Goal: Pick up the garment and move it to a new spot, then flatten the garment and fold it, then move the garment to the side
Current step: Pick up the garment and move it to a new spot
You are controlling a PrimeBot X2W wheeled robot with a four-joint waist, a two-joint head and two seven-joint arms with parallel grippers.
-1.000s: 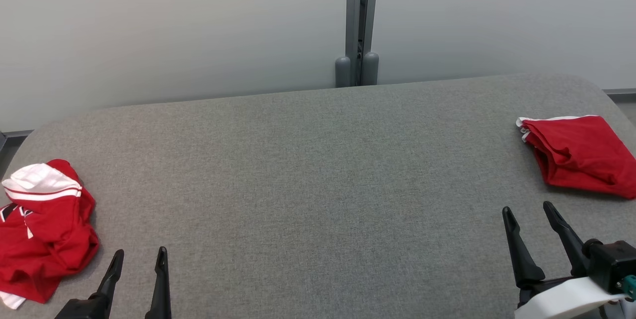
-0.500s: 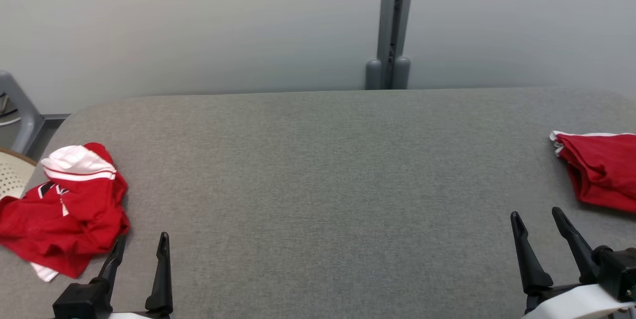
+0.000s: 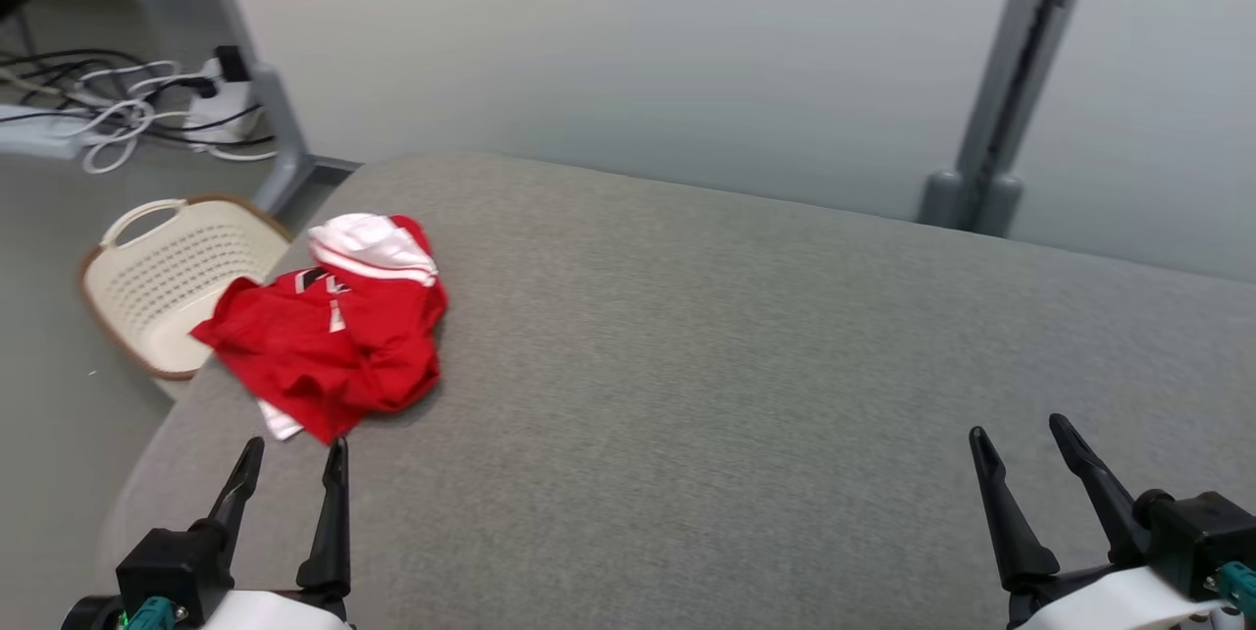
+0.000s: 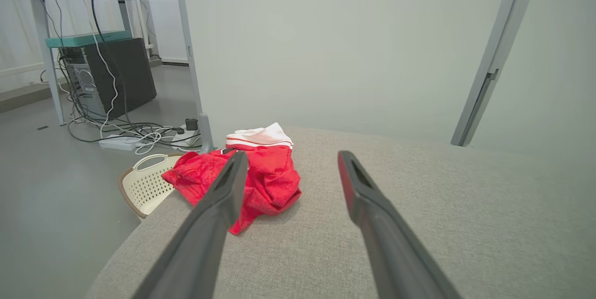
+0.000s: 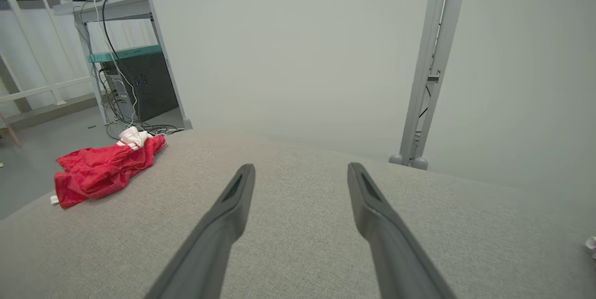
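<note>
Garment (image 3: 329, 336), a crumpled red top with a white banded collar or cuff and a small black marking, lies in a loose heap near the far left corner of a grey fabric-covered worktop (image 3: 736, 365). One edge of the heap reaches the worktop's left rim, above a cream perforated basket (image 3: 147, 287) standing on the floor beside it. A scrap of white fabric peeks out from under the near side. The cloth is bunched in soft folds, with no sleeve or hem laid out clearly. The left gripper (image 3: 297, 446) hovers just in front of the heap, jaws spread wide and holding nothing; its wrist view shows the garment (image 4: 260, 182) straight ahead, apart from the fingertips. The right gripper (image 3: 1018, 427) hangs well apart over bare worktop on the right, jaws likewise wide open and empty. Judging by this, the first step, the pick-up, has not yet begun. The next move probably calls for the left arm to reach forward and down onto a raised fold, then close on it firmly enough to lift the whole heap.
</note>
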